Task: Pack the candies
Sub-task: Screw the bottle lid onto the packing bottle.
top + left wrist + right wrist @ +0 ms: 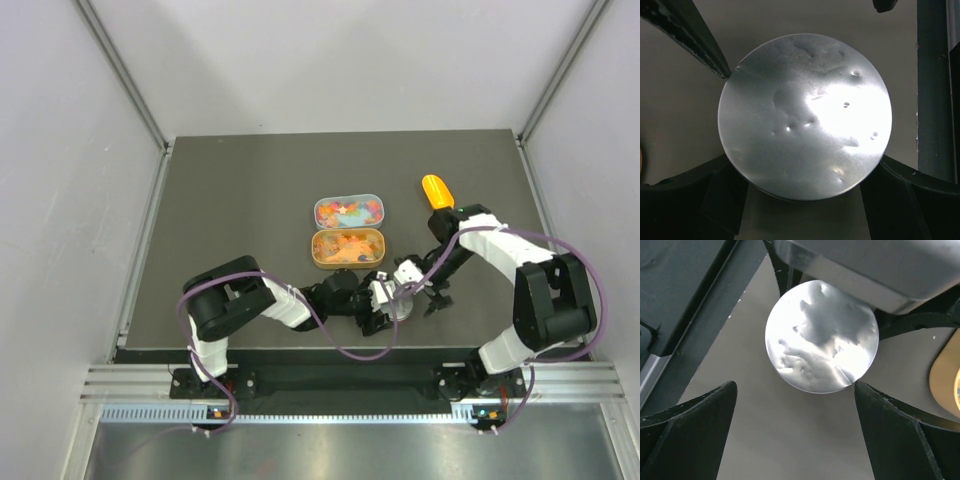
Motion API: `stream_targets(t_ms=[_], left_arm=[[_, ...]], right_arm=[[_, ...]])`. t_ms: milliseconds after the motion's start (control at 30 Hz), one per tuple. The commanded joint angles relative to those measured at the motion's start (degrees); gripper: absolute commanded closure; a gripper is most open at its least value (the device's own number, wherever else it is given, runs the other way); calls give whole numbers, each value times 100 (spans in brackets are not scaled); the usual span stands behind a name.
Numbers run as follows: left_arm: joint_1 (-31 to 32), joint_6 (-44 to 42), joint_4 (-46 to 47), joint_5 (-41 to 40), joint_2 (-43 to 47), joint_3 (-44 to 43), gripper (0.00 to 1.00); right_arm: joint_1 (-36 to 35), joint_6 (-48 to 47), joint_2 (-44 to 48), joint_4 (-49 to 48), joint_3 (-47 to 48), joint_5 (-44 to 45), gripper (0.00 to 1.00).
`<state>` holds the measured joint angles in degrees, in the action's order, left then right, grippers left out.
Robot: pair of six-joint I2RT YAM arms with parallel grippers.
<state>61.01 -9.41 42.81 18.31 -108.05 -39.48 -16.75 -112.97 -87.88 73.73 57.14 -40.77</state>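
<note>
Presently the left end effector (805,159) grips a silver disc (805,115); the right end effector (795,390) stands released beside it. Just beyond both, the candies (346,212) lie in two oval trays (314,248) on the surface (240,200).

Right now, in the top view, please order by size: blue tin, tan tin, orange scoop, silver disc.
1. blue tin and tan tin: about alike, so not ranked.
2. orange scoop.
3. silver disc: partly hidden, so this place is unsure.
</note>
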Motion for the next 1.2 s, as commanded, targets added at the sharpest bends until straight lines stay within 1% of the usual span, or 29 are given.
stream_targets(t_ms=[0,400,500,767,867,967,1167], left_arm=[[-2,-342,-1530,-556,-472,318,64],[-11,-351,-1495,-556,-375,380,64],[-10,-342,-1495,-547,-375,371,64],[-19,-334,-1495,-591,-401,362,64],[-19,-325,-1486,-591,-401,362,64],[-19,-316,-1451,-635,-401,363,64],[-28,-316,-1424,-758,-375,389,64]], right_arm=[[-144,-850,-98,-87,165,-273,0],[-329,-340,-362,-711,341,-326,0],[-364,-384,-371,-606,428,-370,0],[-513,-665,-301,315,508,-317,0],[-618,-674,-213,457,473,-317,0],[-680,-578,-107,423,298,-300,0],[-715,-226,34,45,-106,-212,0]])
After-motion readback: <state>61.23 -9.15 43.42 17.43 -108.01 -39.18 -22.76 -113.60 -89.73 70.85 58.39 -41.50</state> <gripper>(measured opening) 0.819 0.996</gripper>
